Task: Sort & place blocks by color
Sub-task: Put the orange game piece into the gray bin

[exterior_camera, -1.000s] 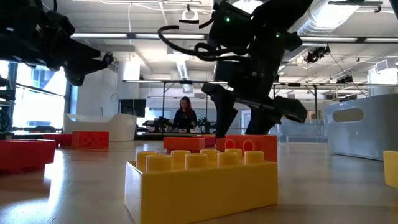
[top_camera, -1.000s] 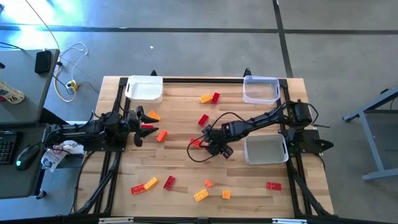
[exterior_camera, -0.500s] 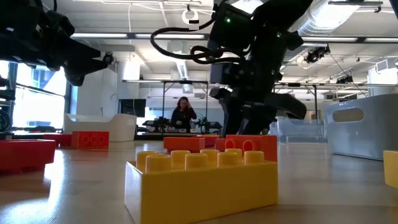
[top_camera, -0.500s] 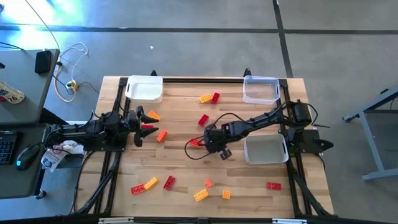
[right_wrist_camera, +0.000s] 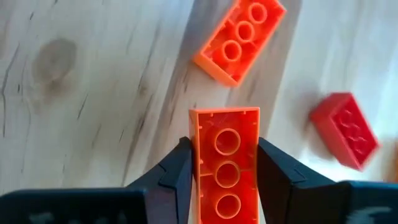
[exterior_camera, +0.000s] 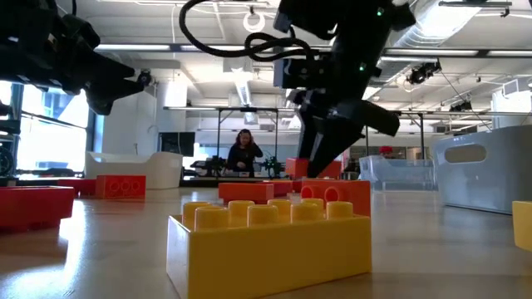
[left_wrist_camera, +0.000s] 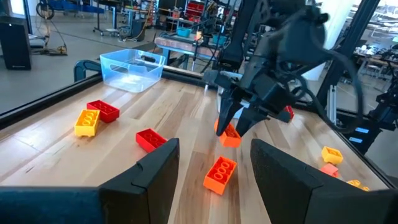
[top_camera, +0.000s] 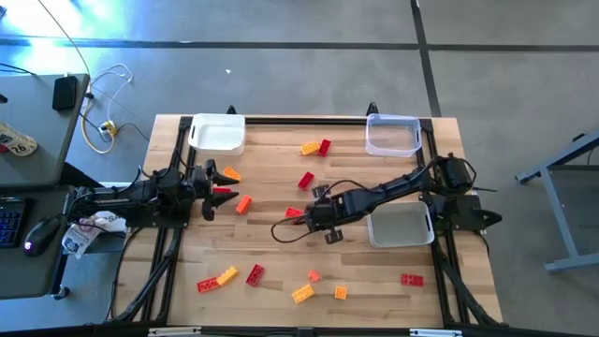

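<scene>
My right gripper (right_wrist_camera: 225, 171) clamps an orange brick (right_wrist_camera: 225, 163) near table centre; the right wrist view shows its hollow tubed underside. My left gripper (left_wrist_camera: 214, 163) waits at nine o'clock, fingers wide. Loose glossy blocks (top_camera: 314, 147) dot the wood-grain table (top_camera: 271, 243).

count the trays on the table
3: white tray at the high view's upper left, clear tray upper right, pale tray below it by the right arm. None seem hidden.

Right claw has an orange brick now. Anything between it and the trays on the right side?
Nothing visible. The right claw holds the small orange studded plastic brick above mid-table. Bare wood lies between it and the white rectangular tray nearby; the clear rectangular tray sits farther off, also unobstructed.
</scene>
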Controlling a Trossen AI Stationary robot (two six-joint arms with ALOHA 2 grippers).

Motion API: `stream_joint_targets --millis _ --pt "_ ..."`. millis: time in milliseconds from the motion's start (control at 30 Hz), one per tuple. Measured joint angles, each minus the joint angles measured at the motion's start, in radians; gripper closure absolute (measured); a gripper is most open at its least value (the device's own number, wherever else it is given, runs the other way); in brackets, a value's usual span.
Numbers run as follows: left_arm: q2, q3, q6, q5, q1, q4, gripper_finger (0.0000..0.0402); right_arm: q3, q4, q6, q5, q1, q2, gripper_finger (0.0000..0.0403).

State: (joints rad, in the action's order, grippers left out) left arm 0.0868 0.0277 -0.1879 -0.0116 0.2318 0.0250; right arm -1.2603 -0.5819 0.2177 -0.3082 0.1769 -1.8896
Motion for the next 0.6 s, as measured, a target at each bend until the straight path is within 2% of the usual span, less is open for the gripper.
stream_joint_targets --millis 300,600 --pt "0.002 0.000 0.000 0.000 0.000 0.000 0.0213 -0.086 -0.328 -0.155 -0.160 0.036 0.000 0.0291" --pt "0.004 0.000 -0.003 0.000 0.000 0.000 0.0213 -0.081 -0.590 -0.361 -0.270 0.052 0.037 0.0291"
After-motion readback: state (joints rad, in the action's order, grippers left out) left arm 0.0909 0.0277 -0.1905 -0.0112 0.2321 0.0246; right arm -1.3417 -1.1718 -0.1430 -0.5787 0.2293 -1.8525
